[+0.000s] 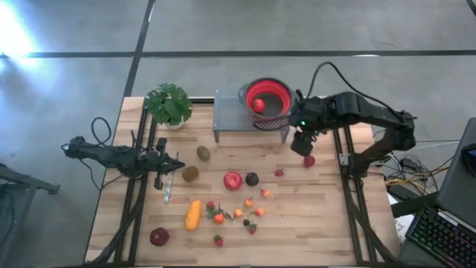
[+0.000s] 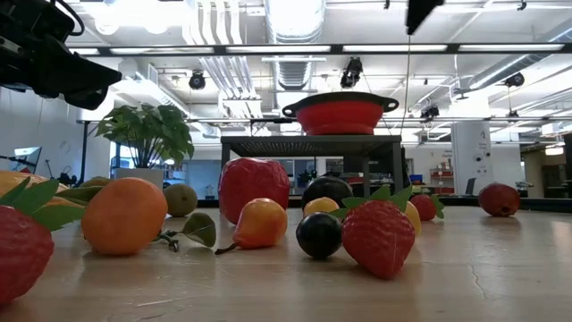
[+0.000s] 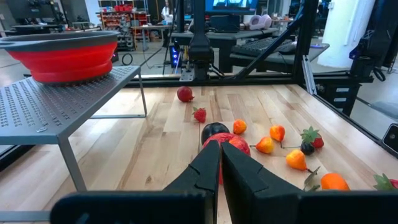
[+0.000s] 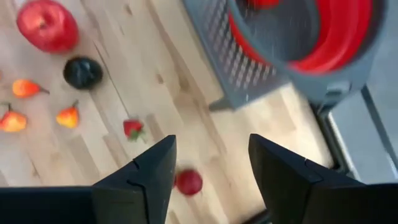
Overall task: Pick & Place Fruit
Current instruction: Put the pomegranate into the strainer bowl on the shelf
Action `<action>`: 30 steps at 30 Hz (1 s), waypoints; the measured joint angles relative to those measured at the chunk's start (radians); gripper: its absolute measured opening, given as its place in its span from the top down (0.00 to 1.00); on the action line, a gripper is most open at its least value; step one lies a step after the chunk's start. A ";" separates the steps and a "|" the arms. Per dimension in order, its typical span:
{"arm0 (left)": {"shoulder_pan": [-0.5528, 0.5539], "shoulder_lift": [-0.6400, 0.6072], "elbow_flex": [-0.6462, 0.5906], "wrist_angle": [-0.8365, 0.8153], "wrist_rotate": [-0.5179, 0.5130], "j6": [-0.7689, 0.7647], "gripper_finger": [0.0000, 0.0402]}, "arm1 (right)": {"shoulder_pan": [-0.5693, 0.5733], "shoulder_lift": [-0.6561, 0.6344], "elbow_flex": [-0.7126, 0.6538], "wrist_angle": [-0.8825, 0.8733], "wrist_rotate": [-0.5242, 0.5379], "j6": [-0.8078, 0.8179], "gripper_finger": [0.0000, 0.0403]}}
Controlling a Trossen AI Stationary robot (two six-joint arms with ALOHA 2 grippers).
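R gripper (image 4: 208,171) jaws open above small red fruit (image 4: 188,182); L gripper (image 3: 220,163) closed, empty. Risk: round fruit rolls off bench (image 1: 312,216) edge if nudged.

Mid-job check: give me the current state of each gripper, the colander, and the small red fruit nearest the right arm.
left gripper: shut, empty, parked at the table's left side.
right gripper: jaws apart, empty, above the small red fruit.
small red fruit: on the table, not gripped.
red colander: upright on the grey perforated stand, one red fruit inside.
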 joint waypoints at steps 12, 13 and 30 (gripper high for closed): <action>0.000 0.000 0.000 0.000 0.000 0.000 0.95 | 0.012 -0.266 -0.392 0.134 0.001 0.047 0.59; 0.000 0.000 0.000 0.000 0.000 0.000 0.95 | 0.012 -0.285 -0.419 0.153 0.001 0.041 0.60; 0.000 0.000 0.000 0.000 0.000 0.000 0.95 | 0.009 -0.326 -0.739 0.342 -0.001 0.179 0.70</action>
